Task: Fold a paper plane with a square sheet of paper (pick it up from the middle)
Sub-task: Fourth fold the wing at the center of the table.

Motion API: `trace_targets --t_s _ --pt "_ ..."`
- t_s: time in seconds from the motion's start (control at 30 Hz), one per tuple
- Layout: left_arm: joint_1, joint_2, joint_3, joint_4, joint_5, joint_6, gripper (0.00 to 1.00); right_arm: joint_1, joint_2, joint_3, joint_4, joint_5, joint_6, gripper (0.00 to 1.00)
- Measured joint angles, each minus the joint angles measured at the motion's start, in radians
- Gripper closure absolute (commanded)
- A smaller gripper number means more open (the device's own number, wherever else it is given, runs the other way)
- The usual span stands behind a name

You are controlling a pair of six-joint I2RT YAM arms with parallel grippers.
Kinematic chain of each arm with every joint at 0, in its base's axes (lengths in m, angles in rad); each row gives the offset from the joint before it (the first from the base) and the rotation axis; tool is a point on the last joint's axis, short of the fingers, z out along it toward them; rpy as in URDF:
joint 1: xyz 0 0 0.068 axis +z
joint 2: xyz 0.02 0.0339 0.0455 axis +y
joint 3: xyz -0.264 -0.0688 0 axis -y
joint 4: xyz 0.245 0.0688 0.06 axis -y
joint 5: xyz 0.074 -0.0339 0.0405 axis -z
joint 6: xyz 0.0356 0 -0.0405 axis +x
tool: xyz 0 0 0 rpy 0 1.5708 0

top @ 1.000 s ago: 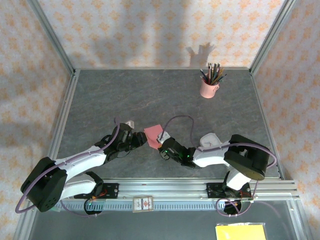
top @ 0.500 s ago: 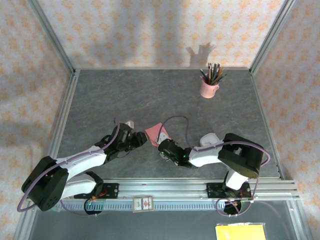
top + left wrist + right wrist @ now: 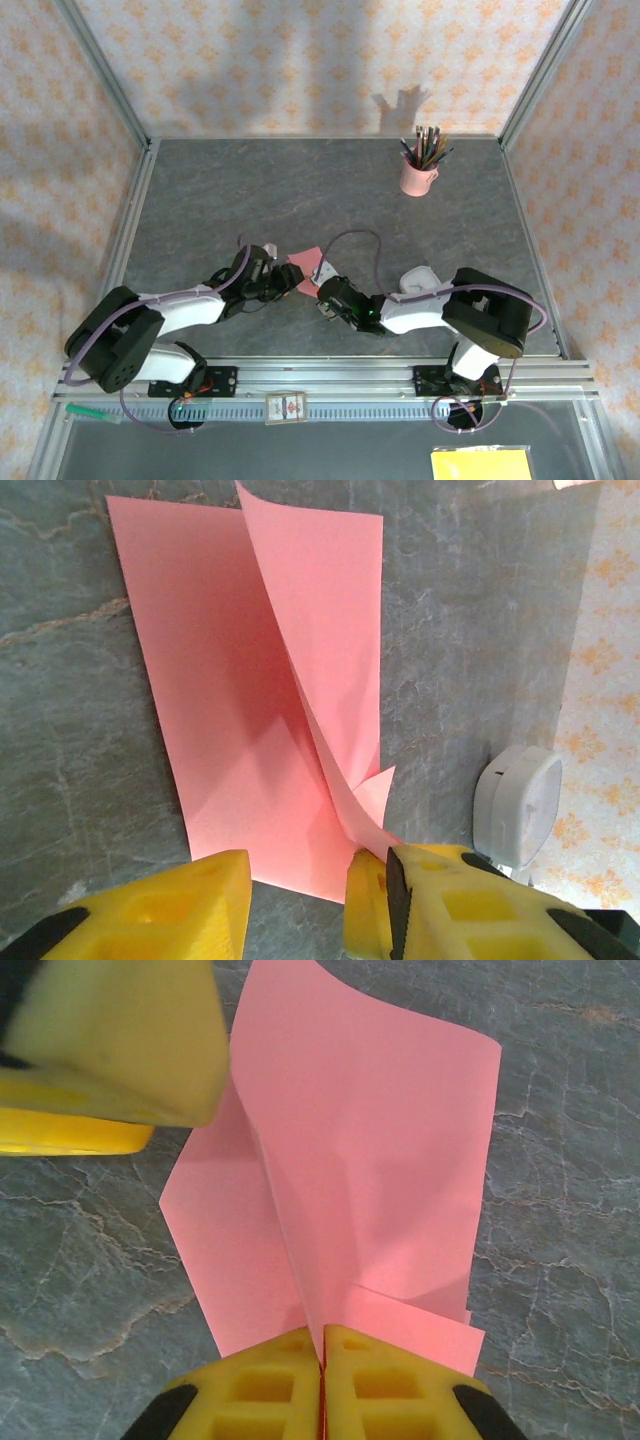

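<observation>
Left arm swung closer; right fingers closed. Right gripper pinches raised centre ridge of square sheet of paper, on counter between arms. Left gripper fingers apart, straddling sheet edge. Early stage: centre crease forming; nose and wing folds left.

The square sheet of paper is thin, matt salmon-pink paper, smooth with soft creases. The surface looks dull grey and stone-patterned, veined pale, without gloss. The right claw has yellow moulded-plastic pads, matt and faintly grainy. At lower right of the left wrist view, a white rounded object looks like smooth plastic.
</observation>
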Motion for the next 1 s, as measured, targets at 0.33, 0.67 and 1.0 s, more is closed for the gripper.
trace_targets --t_s 0.33,0.67,1.0 --pt "0.008 0.07 0.034 0.064 0.031 -0.037 0.53 0.0 0.0 -0.006 0.007 -0.004 0.013 0.93" --pt "0.041 0.069 0.035 0.066 0.034 -0.045 0.53 0.0 0.0 -0.006 0.007 -0.008 0.013 0.94" --pt "0.052 0.141 0.094 0.066 0.055 -0.049 0.64 0.0 0.0 -0.006 0.008 -0.008 0.011 0.94"
